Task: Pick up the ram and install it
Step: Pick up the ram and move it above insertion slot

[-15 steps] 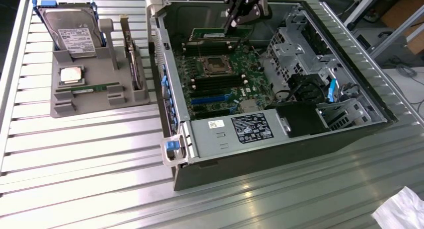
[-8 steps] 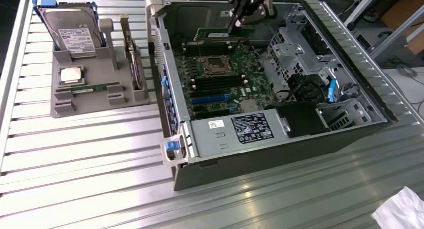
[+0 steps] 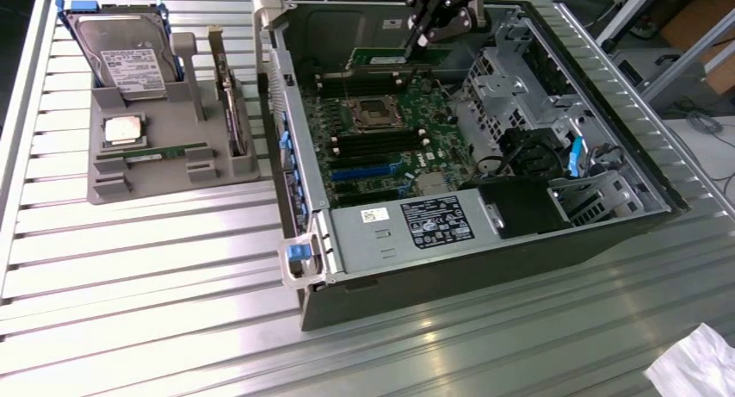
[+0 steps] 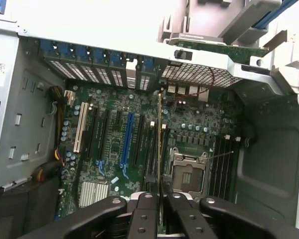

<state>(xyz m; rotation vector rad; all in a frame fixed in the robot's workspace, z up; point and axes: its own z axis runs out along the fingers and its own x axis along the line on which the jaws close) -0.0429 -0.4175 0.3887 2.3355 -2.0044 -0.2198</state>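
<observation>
Bright glare on ribbed table (image 3: 150, 268), deep shadow inside case (image 3: 483, 272)

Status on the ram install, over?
Gripper jaws shut on ram. Ram over motherboard, not seated. Slots beside processor socket look free.

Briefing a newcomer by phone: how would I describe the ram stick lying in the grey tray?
At the exterior view's left of the open computer case stands a grey tray. The ram lies across it, beside the square silver processor. It is a long, thin green strip; the hard drive is big and silver.
</observation>
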